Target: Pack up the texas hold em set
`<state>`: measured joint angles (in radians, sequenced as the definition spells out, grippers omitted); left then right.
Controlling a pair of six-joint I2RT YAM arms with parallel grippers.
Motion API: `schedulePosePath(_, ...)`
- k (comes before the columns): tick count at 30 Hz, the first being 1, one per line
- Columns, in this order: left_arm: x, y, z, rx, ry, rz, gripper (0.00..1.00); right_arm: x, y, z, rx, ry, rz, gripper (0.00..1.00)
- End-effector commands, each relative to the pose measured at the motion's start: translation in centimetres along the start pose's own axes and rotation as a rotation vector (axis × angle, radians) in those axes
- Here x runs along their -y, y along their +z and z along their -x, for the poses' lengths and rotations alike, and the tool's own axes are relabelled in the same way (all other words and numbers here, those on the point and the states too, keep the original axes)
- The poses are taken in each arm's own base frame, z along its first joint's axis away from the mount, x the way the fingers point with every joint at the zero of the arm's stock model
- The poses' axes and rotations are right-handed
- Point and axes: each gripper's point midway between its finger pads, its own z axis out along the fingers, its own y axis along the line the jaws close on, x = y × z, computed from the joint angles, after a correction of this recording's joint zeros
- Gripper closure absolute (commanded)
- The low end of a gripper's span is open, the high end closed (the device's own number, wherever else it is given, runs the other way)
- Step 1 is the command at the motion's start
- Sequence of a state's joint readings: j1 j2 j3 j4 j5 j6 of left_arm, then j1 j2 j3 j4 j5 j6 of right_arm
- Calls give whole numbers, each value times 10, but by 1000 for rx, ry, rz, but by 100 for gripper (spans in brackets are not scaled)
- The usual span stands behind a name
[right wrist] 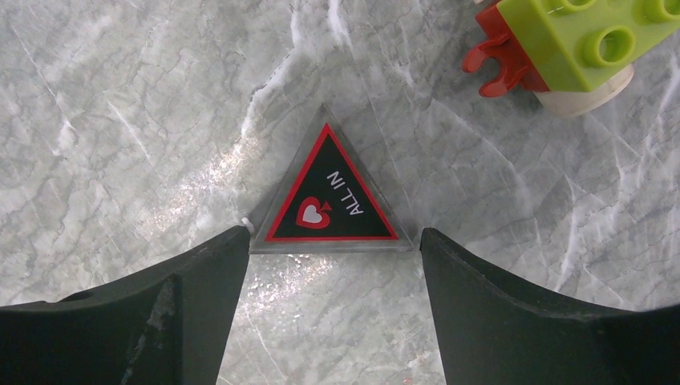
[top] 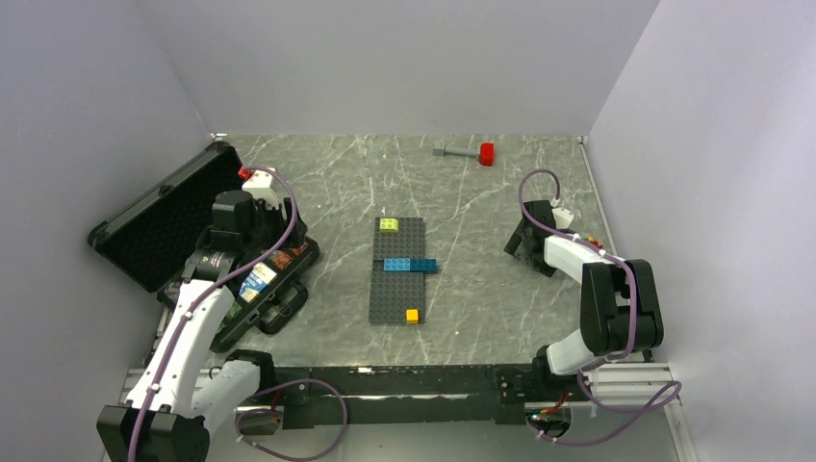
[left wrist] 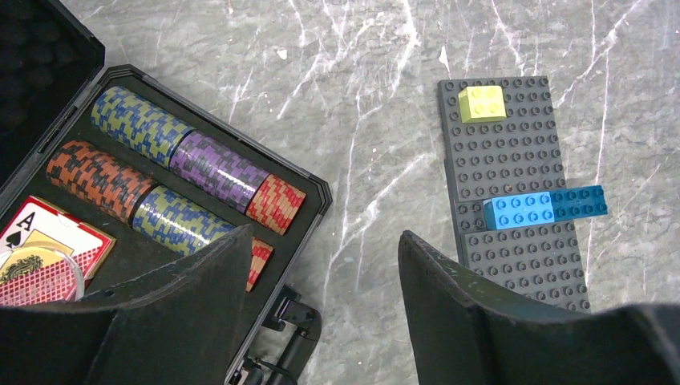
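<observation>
**Right Jaws Astride the "ALL IN" Button; Case Open at the Near-Left Corner**

By the table's near-left corner the black case (left wrist: pixel 319 195) lay open, its foam-lined lid (top: pixel 154 221) tilted back toward the left wall. Its slots held two rows of poker chips (left wrist: pixel 140 120) standing on edge. One row ran blue-and-olive, purple and red; the other ran orange-and-black, then blue-and-olive. Beside the chips lay a pink card pack (left wrist: pixel 48 241) marked with an "A" over a spade. A blue-white card pack (top: pixel 257 281) lay in the case too, its print too small to read. The left gripper (left wrist: pixel 325 241) hung above the case's right corner, jaws well apart, with nothing between them.

At the middle of the table sat the dark grey baseplate (top: pixel 396 289). It carried a yellow-green brick (left wrist: pixel 481 103) at its far end and blue bricks (left wrist: pixel 545 208) jutting over its right edge. An orange brick (top: pixel 412 315) sat at its near-right corner.

Toward the right edge the triangular button (right wrist: pixel 330 192) lay flat on the marbled top. It was black with a red border and read "ALL IN" beside a red-and-white spade mark. The right gripper (right wrist: pixel 333 238) stood over it with jaws wide and a fingertip at each of two corners. One tip touched the button; whether the tips pressed it could not be told. Just beyond lay a lime-green brick (right wrist: pixel 577 40) stacked on a red piece.

By the far edge lay the red-headed hammer (top: pixel 467 152).
</observation>
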<state>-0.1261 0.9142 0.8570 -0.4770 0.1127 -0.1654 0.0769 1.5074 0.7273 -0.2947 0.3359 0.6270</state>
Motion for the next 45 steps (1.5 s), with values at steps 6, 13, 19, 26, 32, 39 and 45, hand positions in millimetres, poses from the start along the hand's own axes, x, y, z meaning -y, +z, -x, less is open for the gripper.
schedulePosePath(6,6,-3,10,31,18,-24,29,-4,-5,-11,-41,-18,26,25)
schedulePosePath(13,5,-3,10,33,18,-21,29,-11,-12,-7,-23,-38,47,39)
schedulePosePath(19,6,-3,9,24,13,-27,29,-25,-22,-4,8,-93,82,46)
schedulePosePath(26,10,-3,13,54,10,-51,29,-54,-44,-9,57,-209,178,52)
schedulePosePath(32,29,15,13,8,-33,-158,28,-89,-66,-20,89,-330,294,55)
schedulePosePath(39,72,26,30,-2,-21,-293,29,-126,-107,-30,126,-453,538,56)
schedulePosePath(45,127,33,36,-46,-14,-496,29,-150,-139,-49,132,-577,719,58)
